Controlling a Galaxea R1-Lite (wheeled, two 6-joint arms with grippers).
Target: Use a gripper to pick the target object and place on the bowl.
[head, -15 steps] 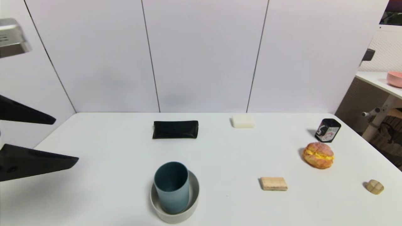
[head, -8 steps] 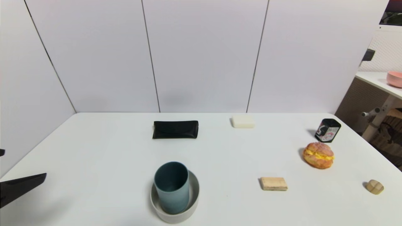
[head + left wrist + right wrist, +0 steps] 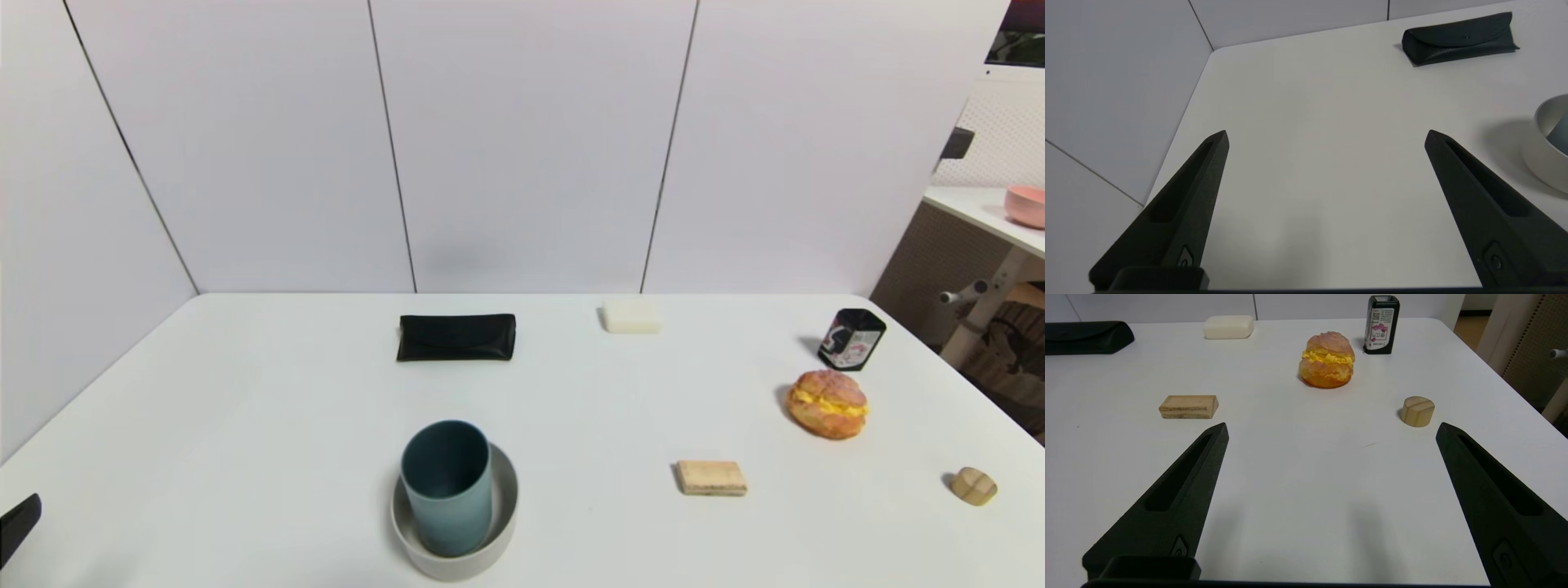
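Observation:
The pale blue-grey tumbler [image 3: 447, 487] stands upright inside the low grey-beige bowl [image 3: 504, 523] at the front middle of the white table. The bowl's wall also shows in the left wrist view [image 3: 1540, 143], with a sliver of the tumbler [image 3: 1561, 136] in it. My left gripper [image 3: 1326, 136] is open and empty, high over the table's front left corner, well left of the bowl. Only one finger [image 3: 18, 527] of it shows at the head view's left edge. My right gripper [image 3: 1332, 430] is open and empty over bare table at the front right, out of the head view.
A black case [image 3: 456, 336] and a white soap bar [image 3: 631, 316] lie at the back. A black printed tin [image 3: 851, 339], a cream-filled bun [image 3: 828, 403], a tan block [image 3: 712, 478] and a small wooden knob [image 3: 974, 486] are on the right. A pink bowl [image 3: 1026, 204] sits on a side table.
My left gripper has drawn back down and to the left, from beside the table's left edge to almost out of the head view. The tumbler and bowl have not moved.

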